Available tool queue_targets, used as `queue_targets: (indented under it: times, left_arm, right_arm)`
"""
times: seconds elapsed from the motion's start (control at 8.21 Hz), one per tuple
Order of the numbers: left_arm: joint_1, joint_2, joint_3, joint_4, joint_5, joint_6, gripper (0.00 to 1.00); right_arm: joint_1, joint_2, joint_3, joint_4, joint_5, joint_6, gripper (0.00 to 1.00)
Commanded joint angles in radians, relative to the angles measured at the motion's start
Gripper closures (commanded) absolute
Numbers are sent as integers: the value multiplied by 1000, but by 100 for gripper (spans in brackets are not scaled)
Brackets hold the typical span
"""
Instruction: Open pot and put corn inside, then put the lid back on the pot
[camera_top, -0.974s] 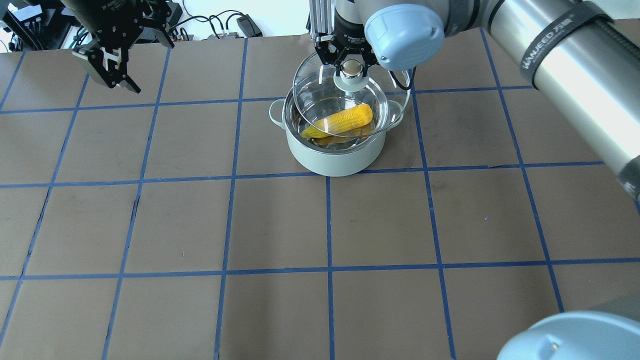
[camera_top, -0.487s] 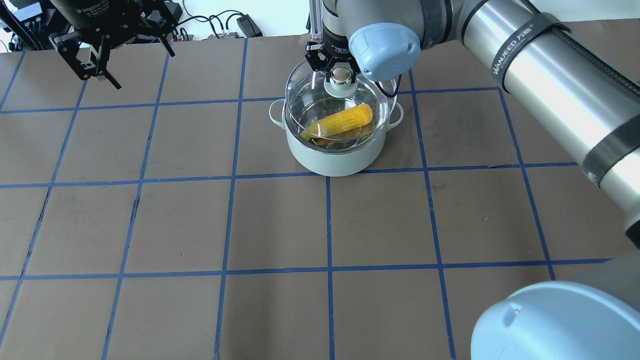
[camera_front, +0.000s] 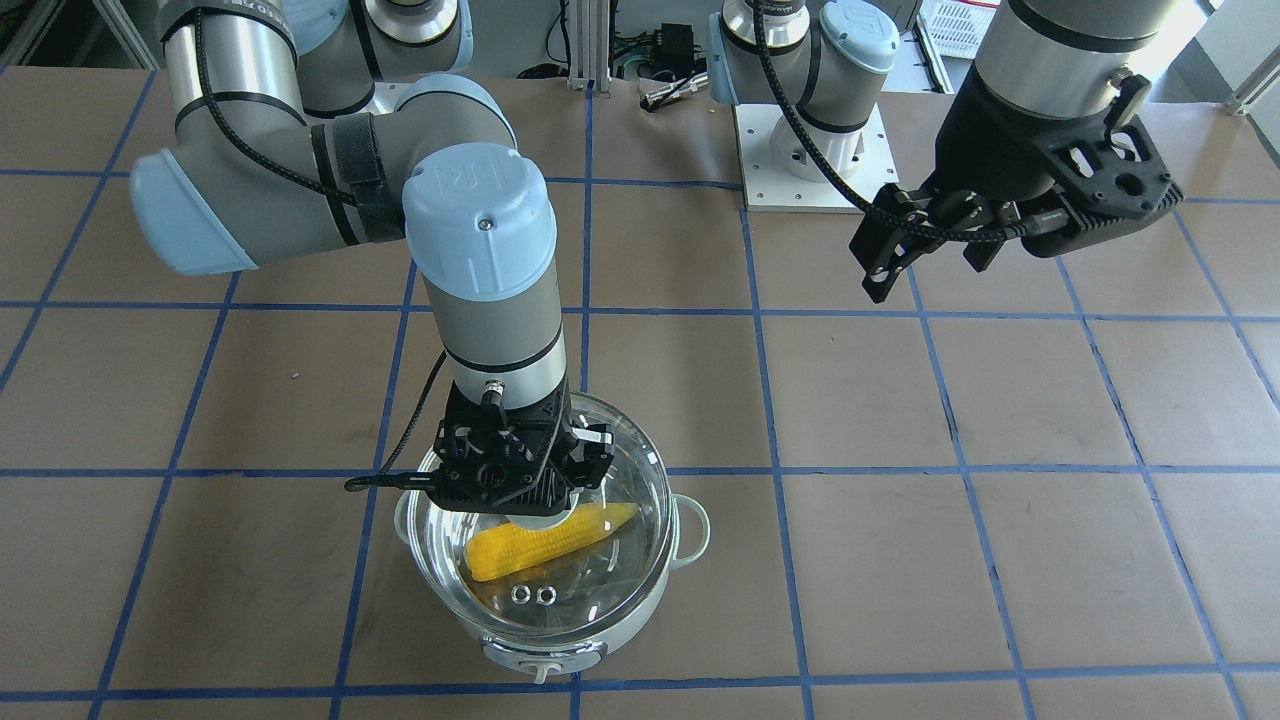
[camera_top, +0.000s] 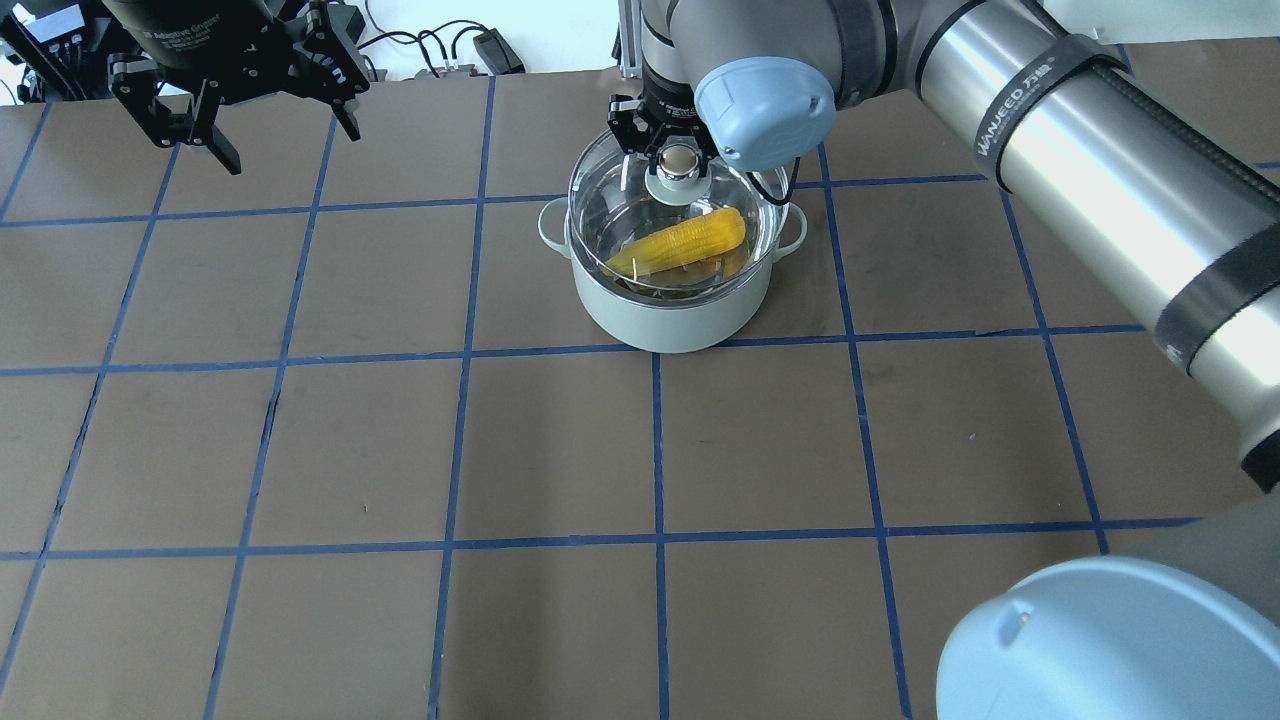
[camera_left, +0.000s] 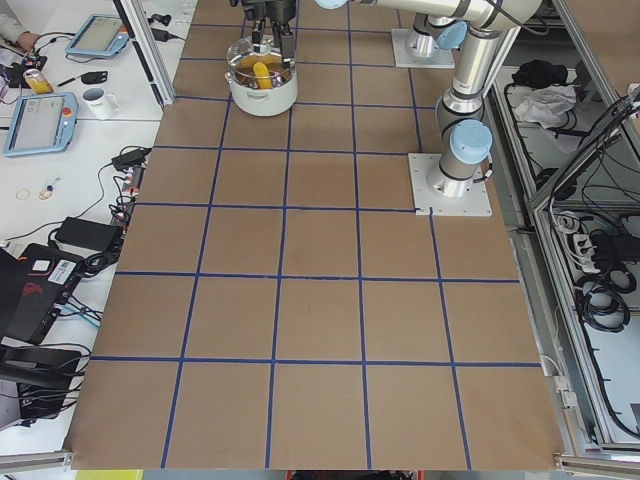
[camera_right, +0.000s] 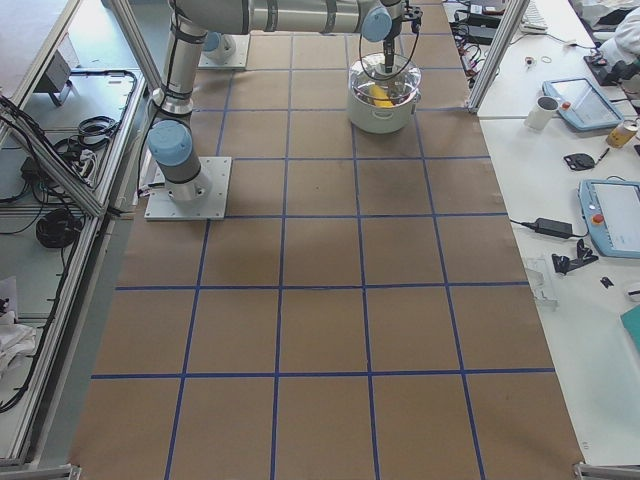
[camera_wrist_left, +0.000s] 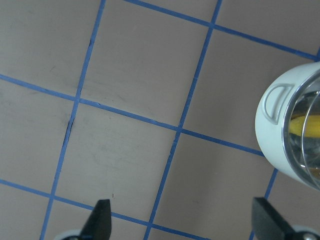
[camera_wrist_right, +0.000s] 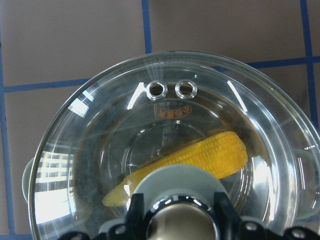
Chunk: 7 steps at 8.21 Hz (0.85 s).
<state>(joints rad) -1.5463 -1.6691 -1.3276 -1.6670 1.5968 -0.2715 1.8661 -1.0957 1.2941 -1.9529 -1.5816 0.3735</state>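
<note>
Lid (camera_top: 612, 200) sits over the pot's (camera_top: 665, 318) mouth, right gripper (camera_top: 678, 155) clamped on its knob (camera_wrist_right: 177, 220) above pot centre, corn (camera_top: 688, 240) lying inside the pot under the glass; we can't tell if the lid is fully seated. Left gripper (camera_wrist_left: 183, 222) hangs jaws apart, well clear of the pot's handle (camera_wrist_left: 276, 97). Right wrist view gives us the vent rings (camera_wrist_right: 171, 89), which overhead doesn't.

The lid (camera_top: 605, 205) has shifted left and down in the overhead frame. It was offset toward the upper right of the pot (camera_top: 670, 315) and now sits almost centred over the pot's rim. The right gripper (camera_top: 678, 156), clamped on the lid's knob (camera_top: 679, 162), came with it. At upper left, the left gripper (camera_top: 294, 150) has turned, its fingers now wide across the view.
</note>
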Motion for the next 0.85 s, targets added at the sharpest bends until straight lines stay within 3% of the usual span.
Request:
queue_targets:
  times: [0.0,0.73]
  left_arm:
    - [-2,0,-18,1,3,227,0]
    - [2,28,-42,6,-9,261,0]
  right_arm:
    - [10,11,7,-9,3,7,74]
    - [12,28,8,-15,2,7,74]
